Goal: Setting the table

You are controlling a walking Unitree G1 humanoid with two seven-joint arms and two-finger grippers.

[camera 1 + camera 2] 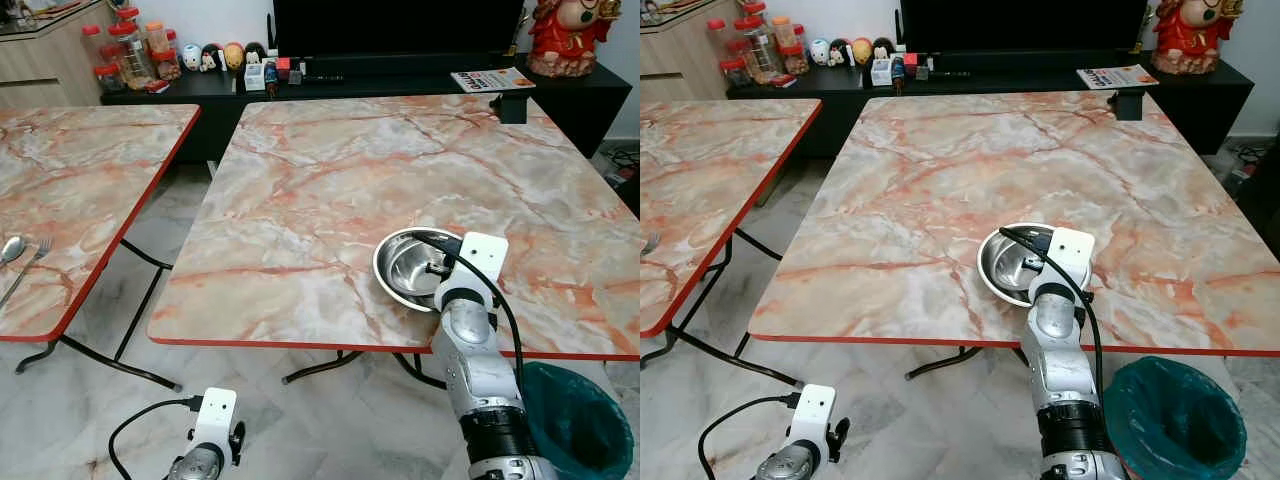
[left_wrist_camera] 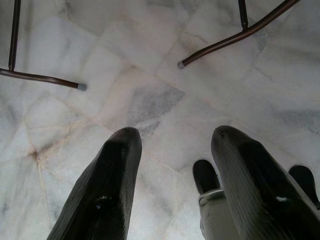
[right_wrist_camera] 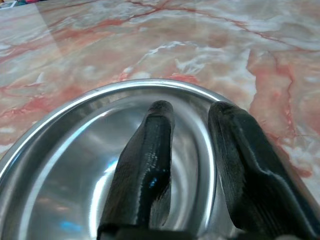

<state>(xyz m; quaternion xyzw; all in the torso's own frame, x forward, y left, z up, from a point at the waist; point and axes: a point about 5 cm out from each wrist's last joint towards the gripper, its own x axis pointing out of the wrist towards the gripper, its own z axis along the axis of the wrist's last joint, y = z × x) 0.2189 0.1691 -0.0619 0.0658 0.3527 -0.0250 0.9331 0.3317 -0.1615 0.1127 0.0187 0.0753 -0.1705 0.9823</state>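
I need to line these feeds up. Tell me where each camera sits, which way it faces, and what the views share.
Left eye: on the head, looking forward and down at the marble table; right arm reaches the steel bowl, left arm hangs low.
Right eye: same head, same scene, with the green bin.
Left wrist: looks down along the left gripper, open, at the floor and table legs.
Right wrist: looks along the right gripper, its fingers straddling the bowl's rim.
Shared by all but the left wrist: bowl and table.
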